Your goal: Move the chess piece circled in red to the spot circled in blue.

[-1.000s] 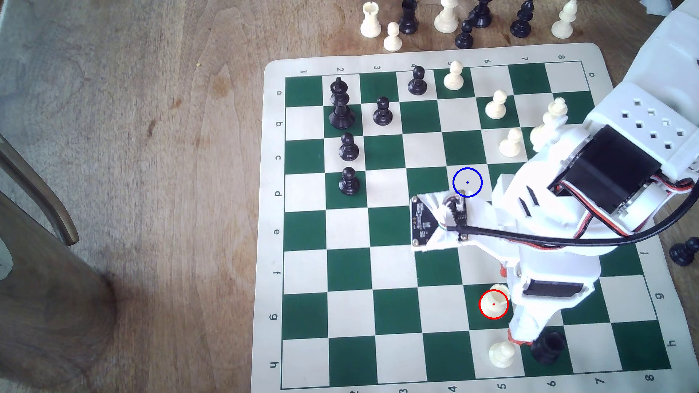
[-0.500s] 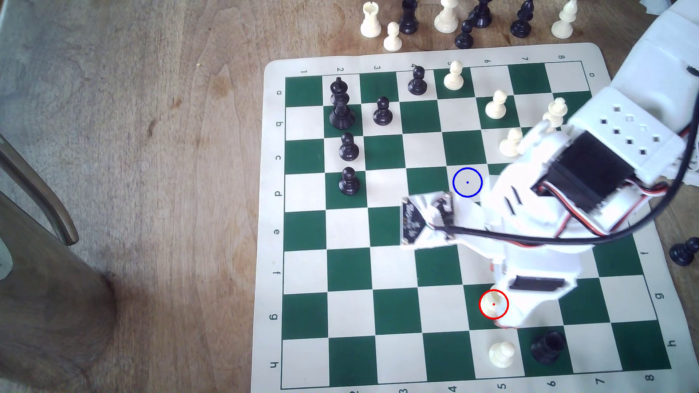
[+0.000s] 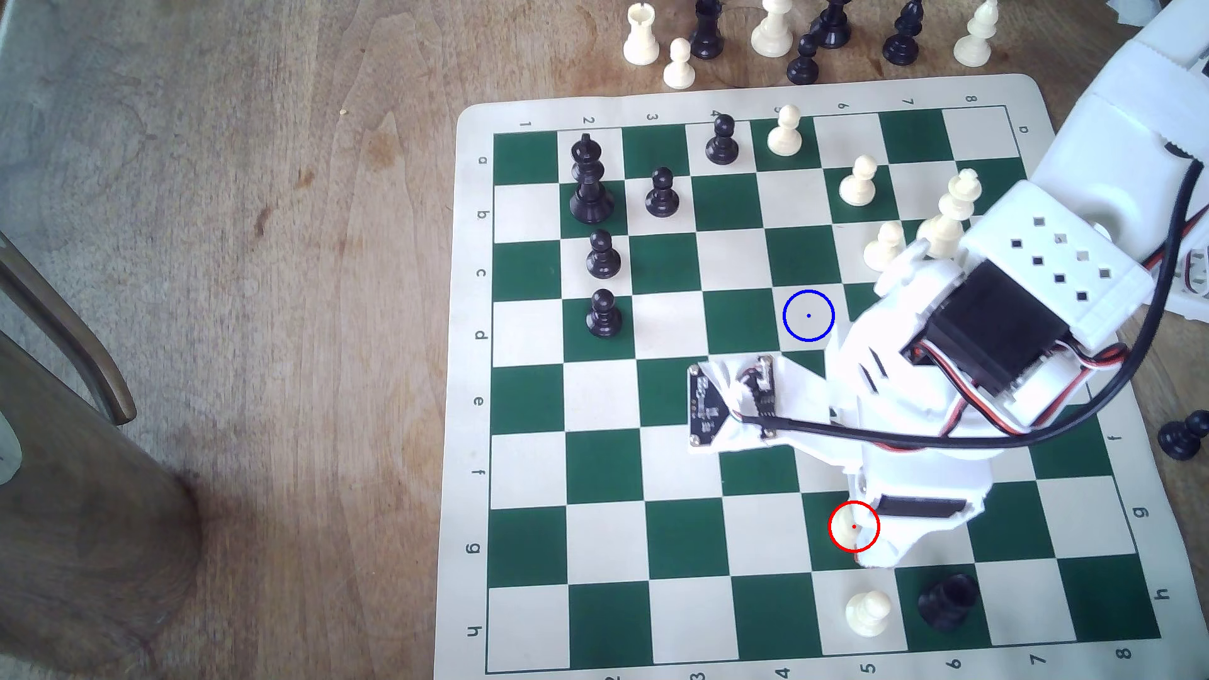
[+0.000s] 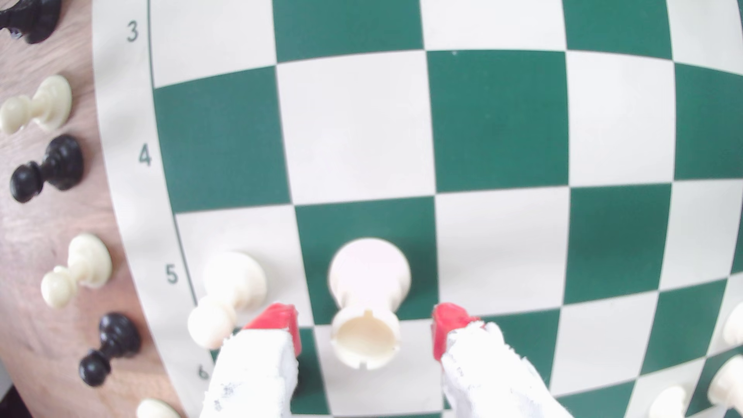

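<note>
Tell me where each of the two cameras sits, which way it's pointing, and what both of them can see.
Exterior view: sits above the table, looking almost straight down on the chessboard; the white arm reaches in from the exterior view's right.
Wrist view: rides on the wrist, looking down past the open gripper with its red fingertips onto the board.
Shared: the cream rook on its green square, and a cream pawn beside it at the board's edge.

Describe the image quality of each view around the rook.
Wrist view: strong barrel distortion bows the board lines; the rook is sharp but overexposed between the open pincer tips. Exterior view: straight lines, soft focus, arm partly hiding the rook.
</note>
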Controlling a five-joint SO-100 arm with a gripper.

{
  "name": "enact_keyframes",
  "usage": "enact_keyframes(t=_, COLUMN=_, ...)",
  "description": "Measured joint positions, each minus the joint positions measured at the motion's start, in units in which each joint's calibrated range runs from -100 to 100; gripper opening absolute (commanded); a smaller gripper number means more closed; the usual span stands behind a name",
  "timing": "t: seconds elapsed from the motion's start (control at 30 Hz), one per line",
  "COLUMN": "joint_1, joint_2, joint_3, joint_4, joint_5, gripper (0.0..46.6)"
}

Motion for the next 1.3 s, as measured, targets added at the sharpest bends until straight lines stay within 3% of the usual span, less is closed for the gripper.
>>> enact_keyframes(t=0.77, joint_1=-0.66, joint_2=0.84, joint_3=0.00, joint_4=-1.51, joint_5=-1.32, gripper=13.5)
enact_keyframes(t=0.93, joint_1=-1.25, joint_2=0.84, joint_3=0.00, joint_4=-1.51, joint_5=-1.56, gripper=7.7)
enact_keyframes(t=1.3, joint_1=-2.14, joint_2=0.84, joint_3=0.00, joint_4=-1.51, joint_5=-1.61, gripper=2.3)
